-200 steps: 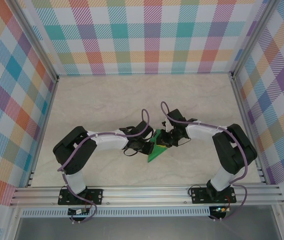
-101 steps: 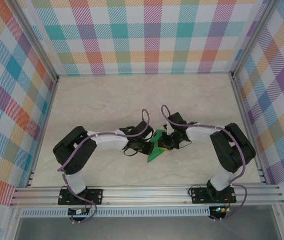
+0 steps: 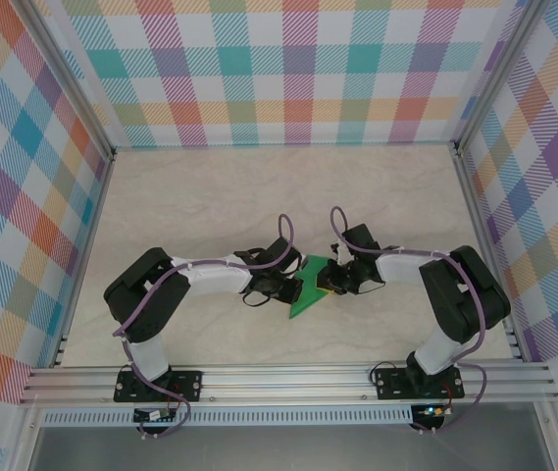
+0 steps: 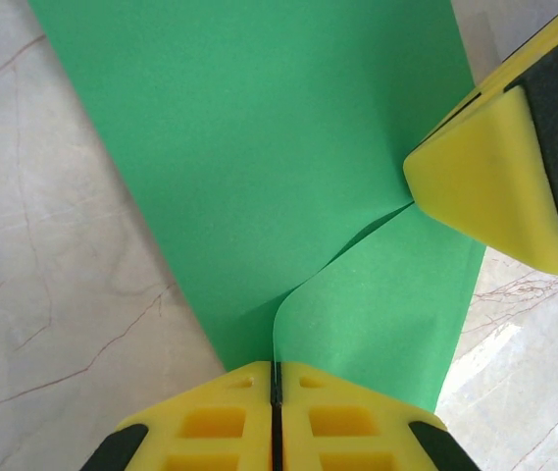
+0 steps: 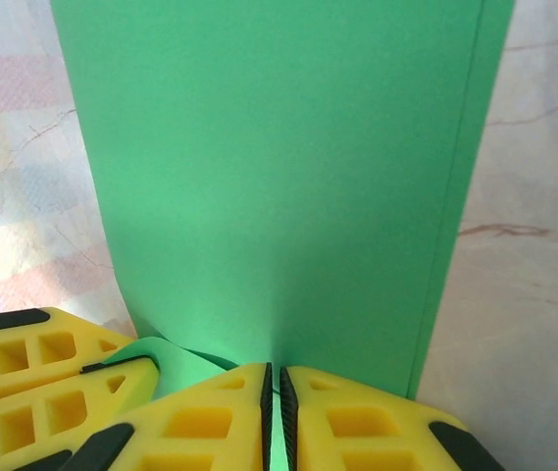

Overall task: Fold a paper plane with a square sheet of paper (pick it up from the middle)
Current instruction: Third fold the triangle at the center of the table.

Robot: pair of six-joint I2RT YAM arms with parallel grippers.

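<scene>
The green sheet of paper is folded into a narrow strip with a pointed near end and lies between the two arms at mid-table. My left gripper is shut on a raised, curling edge of the paper, which runs into the seam between its yellow jaws. My right gripper is slightly open over the paper, with nothing pinched between its jaws. The right gripper's fingertip touches the paper's side. The left gripper's fingers sit close beside the right jaws.
The pale marble-pattern tabletop spreads round the arms. Checked walls close in the back and both sides. An aluminium rail carrying the arm bases runs along the near edge.
The right arm's wrist has shifted to the right and slightly nearer. The left arm has stayed put.
</scene>
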